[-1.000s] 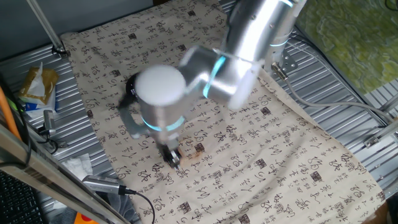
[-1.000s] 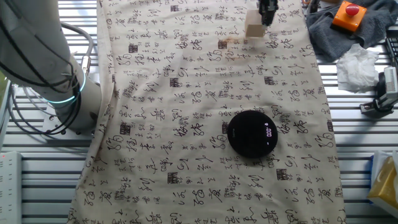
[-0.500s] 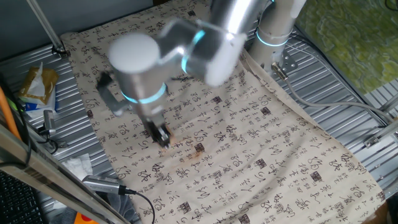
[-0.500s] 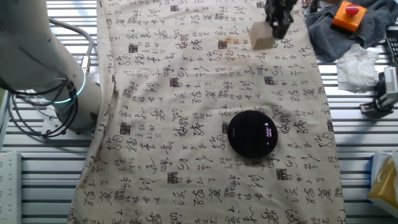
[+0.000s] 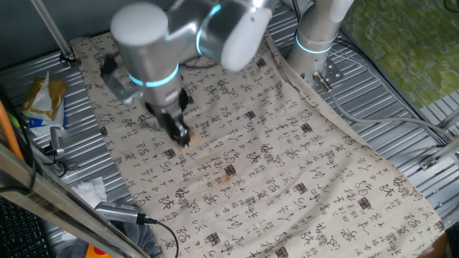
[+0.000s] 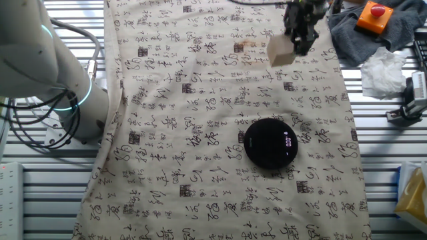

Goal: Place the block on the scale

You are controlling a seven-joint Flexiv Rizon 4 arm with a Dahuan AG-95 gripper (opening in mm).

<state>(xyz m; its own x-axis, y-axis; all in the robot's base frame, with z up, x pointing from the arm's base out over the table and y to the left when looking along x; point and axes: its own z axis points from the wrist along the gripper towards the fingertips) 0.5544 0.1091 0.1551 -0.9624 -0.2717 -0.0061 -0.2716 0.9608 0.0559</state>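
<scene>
The block (image 6: pixel 281 51) is a pale tan wooden cube held in my gripper (image 6: pixel 295 45), whose fingers are shut on it from above. It hangs above the printed cloth, near the cloth's far edge. The scale (image 6: pixel 270 143) is a flat round black disc with a lit display. It lies on the cloth nearer the camera than the block and slightly to its left, well apart from it. In the one fixed view my gripper (image 5: pixel 182 136) points down with a sliver of the block (image 5: pixel 189 142) at its tip. The arm hides the scale there.
A small brown printed mark (image 6: pixel 239 47) is on the cloth left of the block. An orange box with a red button (image 6: pixel 373 16), a grey cloth and white tissue (image 6: pixel 383 69) lie past the cloth's right edge. A yellow packet (image 5: pixel 41 97) and cables lie on the metal slats.
My gripper has carried the block away from the brown mark, across the cloth and a little towards the scale. The scale has not moved.
</scene>
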